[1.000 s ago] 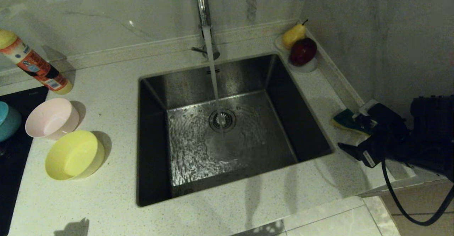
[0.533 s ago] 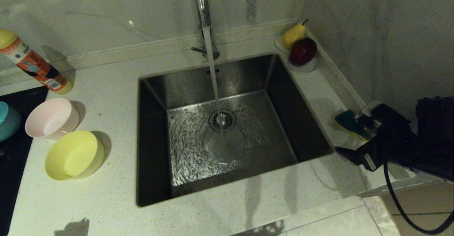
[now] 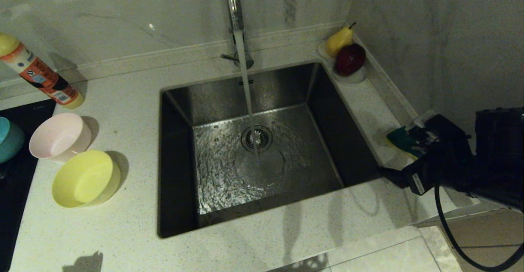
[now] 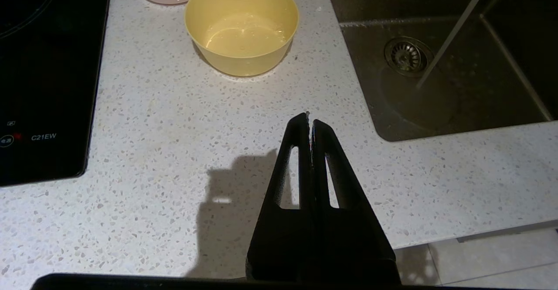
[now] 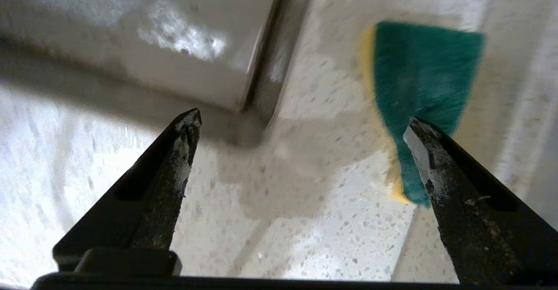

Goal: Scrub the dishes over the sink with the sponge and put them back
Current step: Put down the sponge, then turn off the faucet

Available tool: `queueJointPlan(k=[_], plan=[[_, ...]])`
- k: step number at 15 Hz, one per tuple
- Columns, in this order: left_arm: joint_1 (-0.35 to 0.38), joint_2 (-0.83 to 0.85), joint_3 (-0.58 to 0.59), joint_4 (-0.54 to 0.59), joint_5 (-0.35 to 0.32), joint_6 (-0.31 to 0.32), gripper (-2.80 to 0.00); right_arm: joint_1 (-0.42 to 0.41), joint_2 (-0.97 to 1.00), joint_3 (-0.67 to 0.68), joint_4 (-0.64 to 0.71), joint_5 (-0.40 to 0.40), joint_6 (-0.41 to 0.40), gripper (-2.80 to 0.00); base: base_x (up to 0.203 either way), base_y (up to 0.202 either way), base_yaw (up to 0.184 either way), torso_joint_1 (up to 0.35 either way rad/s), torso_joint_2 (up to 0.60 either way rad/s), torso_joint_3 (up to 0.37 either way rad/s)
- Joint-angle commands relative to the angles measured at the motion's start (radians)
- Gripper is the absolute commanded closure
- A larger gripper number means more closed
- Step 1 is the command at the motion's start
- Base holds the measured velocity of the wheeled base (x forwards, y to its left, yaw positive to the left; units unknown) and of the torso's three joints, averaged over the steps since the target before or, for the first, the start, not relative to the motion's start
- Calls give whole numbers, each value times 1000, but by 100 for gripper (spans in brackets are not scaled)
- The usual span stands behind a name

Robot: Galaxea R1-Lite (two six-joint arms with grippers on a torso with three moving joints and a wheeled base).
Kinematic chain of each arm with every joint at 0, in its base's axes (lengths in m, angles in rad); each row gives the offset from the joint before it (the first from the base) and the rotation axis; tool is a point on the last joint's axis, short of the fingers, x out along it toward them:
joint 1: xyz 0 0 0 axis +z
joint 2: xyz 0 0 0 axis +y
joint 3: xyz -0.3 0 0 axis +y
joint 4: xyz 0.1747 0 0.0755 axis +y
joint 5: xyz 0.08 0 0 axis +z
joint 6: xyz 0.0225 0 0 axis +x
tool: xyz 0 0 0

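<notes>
Walls: pale marble-veined panels (image 3: 123,14) rising behind the tap (image 3: 234,6), meeting in a corner.
Surface: white speckled stone (image 3: 123,231).
Hob: black glass (image 3: 16,190), far left of the tap.
Floor: pale tiles (image 3: 389,255).

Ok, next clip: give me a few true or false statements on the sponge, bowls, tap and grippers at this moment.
1. The right gripper holds the sponge. False: it is open, and the sponge lies on the counter right of the sink.
2. Water runs from the tap into the sink. True.
3. The yellow bowl sits in the sink. False: it is on the counter to the sink's left, beside the pink bowl.
4. The left gripper is shut and empty. True.
</notes>
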Motion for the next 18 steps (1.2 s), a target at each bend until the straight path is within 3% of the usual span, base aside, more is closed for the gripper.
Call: queueJointPlan(k=[1, 10, 14, 18], plan=[[1, 0, 40, -1, 1, -1, 0, -2, -29, -11, -1, -1, 3, 0, 0, 0, 0, 0, 0, 0], [0, 0, 40, -1, 1, -1, 0, -2, -144, -54, 5, 6, 29, 0, 0, 0, 0, 0, 0, 0], [1, 0, 40, -1, 1, -1, 0, -13, -370, -17, 4, 27, 102, 0, 0, 0, 0, 0, 0, 0], [-1, 0, 40, -1, 1, -1, 0, -77, -676, 155, 38, 139, 134, 0, 0, 0, 0, 0, 0, 0]])
